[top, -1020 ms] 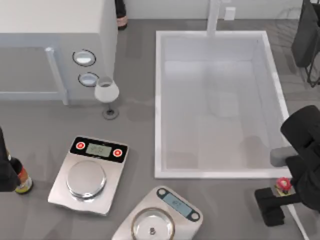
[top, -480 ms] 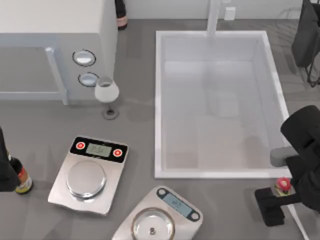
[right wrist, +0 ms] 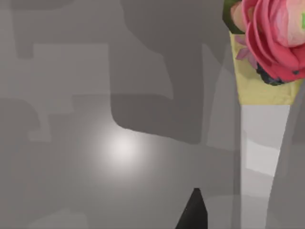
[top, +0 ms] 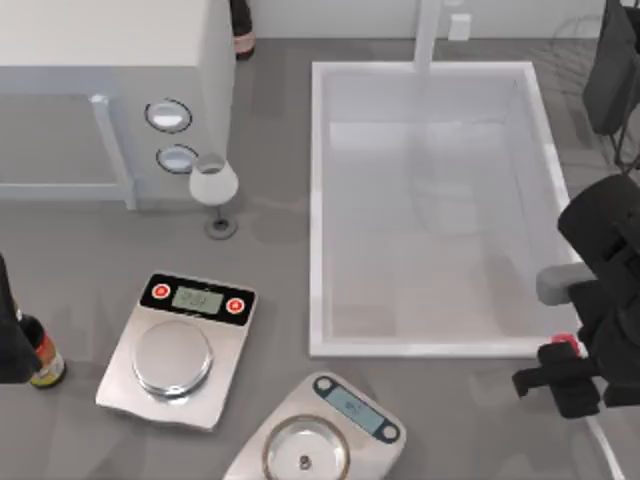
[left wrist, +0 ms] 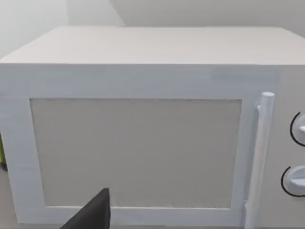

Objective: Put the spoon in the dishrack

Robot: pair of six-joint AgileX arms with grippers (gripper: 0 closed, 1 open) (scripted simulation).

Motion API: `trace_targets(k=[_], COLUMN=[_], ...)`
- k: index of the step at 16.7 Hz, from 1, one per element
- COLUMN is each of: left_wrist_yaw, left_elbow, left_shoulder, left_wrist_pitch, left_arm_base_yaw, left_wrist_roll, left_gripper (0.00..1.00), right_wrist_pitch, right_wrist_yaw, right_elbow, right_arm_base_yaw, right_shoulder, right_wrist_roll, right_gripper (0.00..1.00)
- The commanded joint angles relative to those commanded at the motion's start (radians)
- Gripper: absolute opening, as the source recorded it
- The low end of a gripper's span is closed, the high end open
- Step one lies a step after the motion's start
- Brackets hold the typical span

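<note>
Since the earlier frame, right gripper (top: 562, 372) and the spoon's red-pink end have shifted slightly farther from the near edge, toward the sink's near rim; all else unchanged.

Far left: left gripper (top: 12, 345), parked at the table's left edge; state of its fingers cannot be told. Just beside it, a dark bottle (top: 45, 362) with a red label.

Left, far side: white microwave (top: 100, 60) with two round knobs; its door and handle also appear in the left wrist view. Wine glass (top: 213, 185) stands just right of the knobs.

Near left: square kitchen scale (top: 178, 348). Near centre: second scale (top: 325, 430) with a round pan, at the near edge.

Centre right: large white sink basin (top: 432, 72).

Near right: right gripper just off the sink's near right corner, clamped on the spoon (top: 565, 343); red-pink end shows just above the fingers, cream-white handle runs toward the near right corner. Right wrist view shows the spoon's rose-shaped end over grey table.

Far right corner: dishrack (top: 575, 30), thin dark wires, partly seen, well apart from the spoon.
</note>
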Motion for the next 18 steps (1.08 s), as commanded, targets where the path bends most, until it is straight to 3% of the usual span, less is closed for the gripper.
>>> trace_targets(k=[10,18], left_wrist_yaw=[0.000,0.000], left_elbow=[0.000,0.000], left_shoulder=[0.000,0.000], left_wrist_pitch=[0.000,0.000], left_arm_base_yaw=[0.000,0.000], left_wrist_roll=[0.000,0.000], left_gripper=[1.00,1.00], right_wrist_pitch=[-0.670,-0.730], right_wrist_yaw=[-0.001,-0.003], right_elbow=[0.507,0.567], right_arm_base_yaw=[-0.010,-0.011], right_shoulder=[-0.127,-0.153], right_wrist_roll=[-0.011,-0.013], right_gripper=[0.00,0.00])
